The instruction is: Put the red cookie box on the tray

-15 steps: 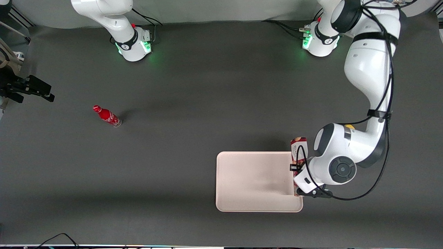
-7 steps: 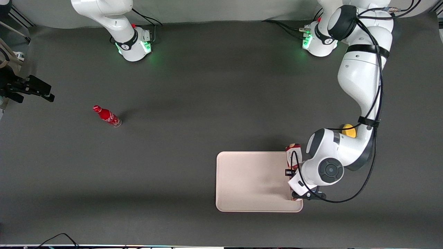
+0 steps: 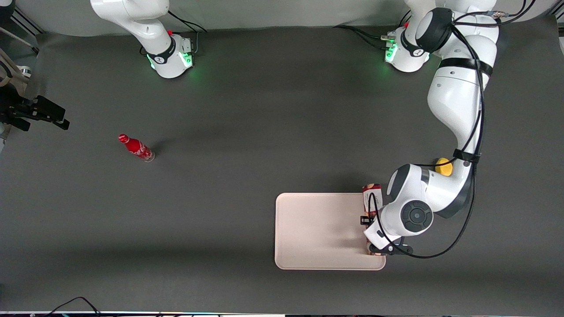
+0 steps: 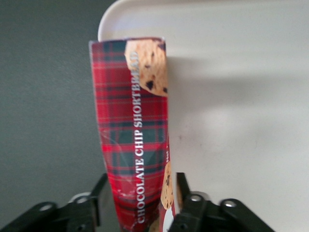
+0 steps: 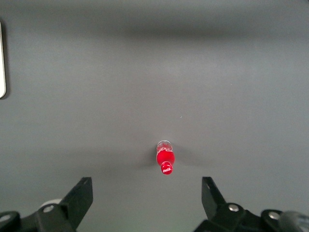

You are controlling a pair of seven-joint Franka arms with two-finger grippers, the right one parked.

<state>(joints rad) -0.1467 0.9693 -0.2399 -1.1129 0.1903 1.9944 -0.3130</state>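
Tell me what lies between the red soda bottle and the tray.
Only bare dark table mat lies between the soda bottle and the tray, as the front view shows. The gripper's opened fingers are around the red cookie box over the tray's edge.

You have the red cookie box [image 4: 137, 140] lengthwise between the opened fingers of the gripper [image 4: 140, 208], a long tartan carton lettered "CHOCOLATE CHIP SHORTBREAD" (cookie pictures at both ends). It is over the edge of the tray [image 3: 317, 229] at the working arm's end, one end near the tray's rounded corner. From the tray's centre in the front view, the box [image 3: 371, 196] sits about two o'clock. The tray is pale pinkish-white, flat, low-rimmed, far bigger than the box.
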